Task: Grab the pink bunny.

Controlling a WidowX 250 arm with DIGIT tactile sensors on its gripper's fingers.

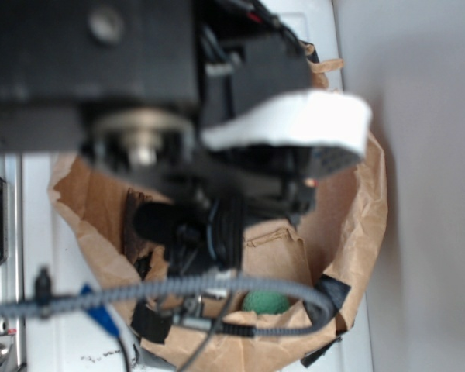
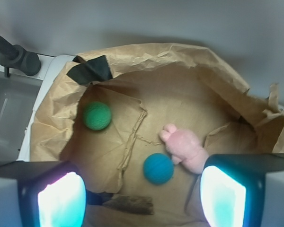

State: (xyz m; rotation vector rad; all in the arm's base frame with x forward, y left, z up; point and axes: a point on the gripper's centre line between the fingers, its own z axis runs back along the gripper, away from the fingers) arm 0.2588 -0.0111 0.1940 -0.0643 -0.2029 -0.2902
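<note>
Paper bag (image 2: pixel 189 66) below; fingers (image 2: pixel 61 201) spread above pink bunny (image 2: pixel 185 147).

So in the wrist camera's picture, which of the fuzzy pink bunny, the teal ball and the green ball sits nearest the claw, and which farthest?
1. Fuzzy pink plush bunny, below the right finger.
2. Teal-blue ball, lower centre, beside the bunny.
3. Green ball, far left side.
All lie in the brown paper bag; the gripper is open.
</note>
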